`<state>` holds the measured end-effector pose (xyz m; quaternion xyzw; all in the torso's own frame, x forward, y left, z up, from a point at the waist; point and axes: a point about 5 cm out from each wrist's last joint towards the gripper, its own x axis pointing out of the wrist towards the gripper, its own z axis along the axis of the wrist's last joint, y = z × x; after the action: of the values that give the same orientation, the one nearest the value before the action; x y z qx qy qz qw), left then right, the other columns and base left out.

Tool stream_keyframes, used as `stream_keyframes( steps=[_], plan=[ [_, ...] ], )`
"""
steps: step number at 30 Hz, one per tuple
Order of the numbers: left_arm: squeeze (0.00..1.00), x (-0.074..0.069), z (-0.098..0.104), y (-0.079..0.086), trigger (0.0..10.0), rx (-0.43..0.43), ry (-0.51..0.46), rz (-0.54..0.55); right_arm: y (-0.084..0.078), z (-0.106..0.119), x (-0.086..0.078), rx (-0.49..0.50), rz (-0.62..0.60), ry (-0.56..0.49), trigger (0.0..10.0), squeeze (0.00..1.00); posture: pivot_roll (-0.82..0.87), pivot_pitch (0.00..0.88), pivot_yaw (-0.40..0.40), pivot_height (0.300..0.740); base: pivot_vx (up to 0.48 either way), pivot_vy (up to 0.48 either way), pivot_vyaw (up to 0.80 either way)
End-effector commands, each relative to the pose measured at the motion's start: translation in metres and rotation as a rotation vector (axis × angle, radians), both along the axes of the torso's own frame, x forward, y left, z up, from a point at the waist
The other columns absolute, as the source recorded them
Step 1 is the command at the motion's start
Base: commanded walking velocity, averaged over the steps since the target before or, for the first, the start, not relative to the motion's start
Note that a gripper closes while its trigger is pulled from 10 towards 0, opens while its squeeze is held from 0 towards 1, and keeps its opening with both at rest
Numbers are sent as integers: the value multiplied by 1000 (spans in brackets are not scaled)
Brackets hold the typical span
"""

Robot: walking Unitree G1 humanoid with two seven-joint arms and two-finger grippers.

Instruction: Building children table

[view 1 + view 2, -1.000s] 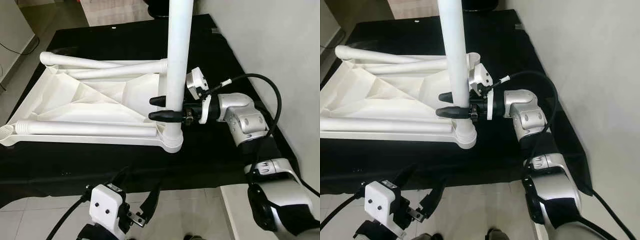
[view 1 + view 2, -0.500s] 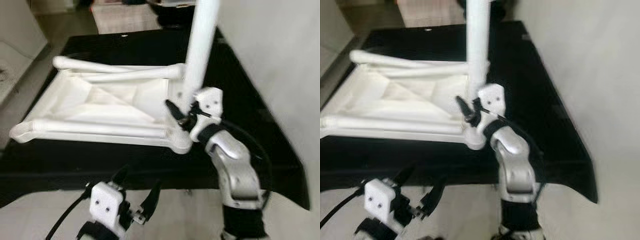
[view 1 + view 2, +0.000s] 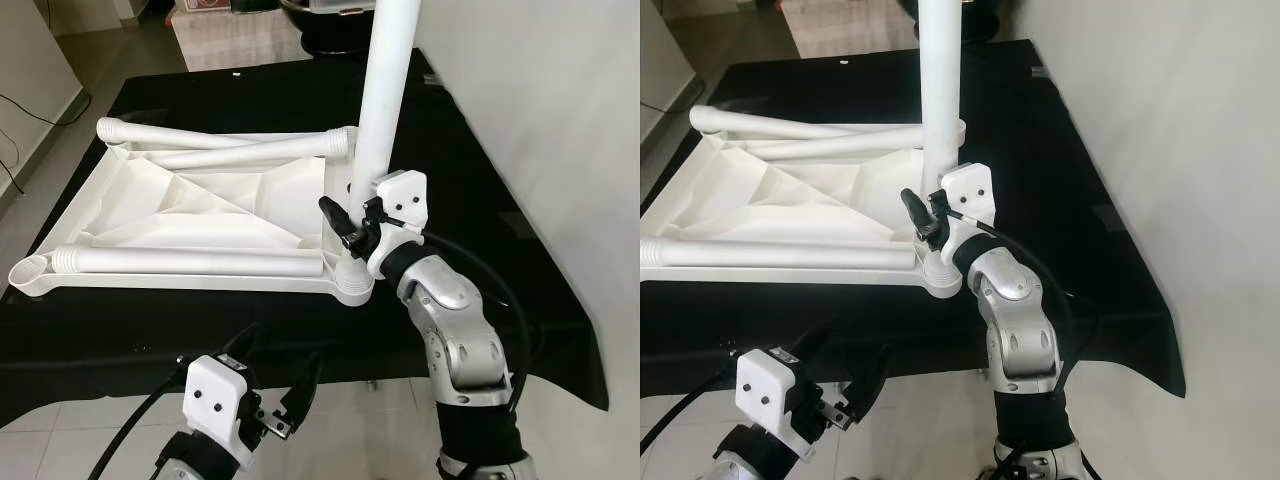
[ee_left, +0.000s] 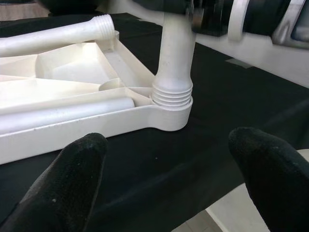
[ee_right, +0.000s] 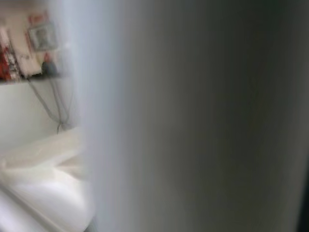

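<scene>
The white children's table top [image 3: 190, 215] lies upside down on a black cloth [image 3: 480, 200] spread over a table, and one white leg [image 3: 385, 90] stands upright in the near corner socket [image 3: 350, 285] on the robot's right side, its ribbed collar seated against the socket rim. The right hand [image 3: 345, 225] is closed around the lower part of that upright leg, just above the socket. A second ago the right forearm reached in from the side, level with the cloth, with both black fingers wrapped across the leg; now the wrist has swung round so that the arm comes up from below and the fingers meet the leg from the near side. That looks like a twist of the leg in its threaded socket, or a regrip for another turn; which of the two I cannot tell. The leg stands about as straight as before, so the joint seems to hold. Three more legs [image 3: 190, 262] lie loose across the underside of the top, not yet fitted, so most of the assembly remains. The left hand [image 3: 275, 385] hangs low near the cloth's front edge, fingers [image 4: 67, 179] spread open and holding nothing, pointed toward the socketed corner.
</scene>
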<state>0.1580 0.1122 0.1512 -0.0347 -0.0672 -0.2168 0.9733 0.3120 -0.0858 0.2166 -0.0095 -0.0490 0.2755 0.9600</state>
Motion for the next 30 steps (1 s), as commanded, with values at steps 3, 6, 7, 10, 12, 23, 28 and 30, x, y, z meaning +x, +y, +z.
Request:
stream_keyframes(
  steps=[3,6,7,10,12,23,28,30],
  plan=[
    [0,-2,-6,0,10000,0,27,1,12,19,-4,24,343,-61,10000,1000,-20,162,42,740,0,0,0],
    [0,-3,-6,0,10000,0,27,3,8,22,-3,-74,606,-62,10000,1000,-15,164,44,740,0,0,0],
    [0,-4,-6,0,10000,0,28,3,4,20,2,-111,692,-44,10000,0,-6,162,42,740,0,0,0],
    [0,-5,-6,0,10000,1,29,3,-1,18,7,-142,771,-25,10000,0,-6,162,42,740,0,0,0],
    [0,-6,-6,0,10000,1,30,2,-3,18,11,-154,777,-14,10000,0,0,163,42,740,0,0,0],
    [0,-11,-5,0,10000,9,36,7,-5,33,49,-104,833,30,10000,0,25,176,45,740,0,0,0],
    [0,-11,-4,0,10000,10,37,12,-7,32,49,-122,884,29,0,0,26,183,36,740,0,0,0],
    [0,-10,-4,0,10000,9,35,13,-12,32,51,-116,849,6,0,0,20,185,34,740,0,0,0]
  ],
)
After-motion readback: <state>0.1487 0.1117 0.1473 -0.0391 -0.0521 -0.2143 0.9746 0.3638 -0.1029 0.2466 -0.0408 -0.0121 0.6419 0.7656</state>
